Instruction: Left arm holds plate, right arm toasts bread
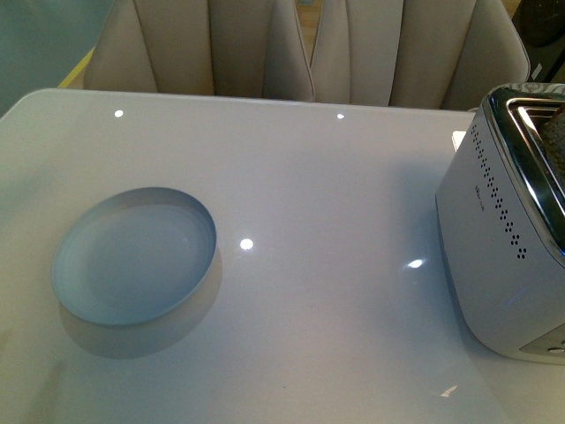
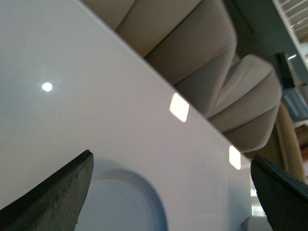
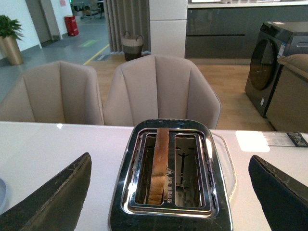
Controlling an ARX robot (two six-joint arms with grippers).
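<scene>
The pale blue-white plate point(image 1: 134, 254) rests on the white table at the left in the front view, empty. Part of the plate point(image 2: 125, 204) shows in the left wrist view between the jaws of my open left gripper point(image 2: 171, 192), which hangs above it without touching. The bread point(image 3: 159, 163) stands on edge in one slot of the toaster point(image 3: 171, 178); its other slot is empty. My open right gripper point(image 3: 168, 195) hovers over the toaster, its fingers wide on either side and nothing between them. In the front view the toaster point(image 1: 503, 230) stands at the right edge, and neither arm shows.
The glossy white table point(image 1: 335, 194) carries the plate and the toaster. Beige padded chairs point(image 1: 300, 49) line its far edge. A washing machine point(image 3: 272, 62) and cabinets stand well beyond the table.
</scene>
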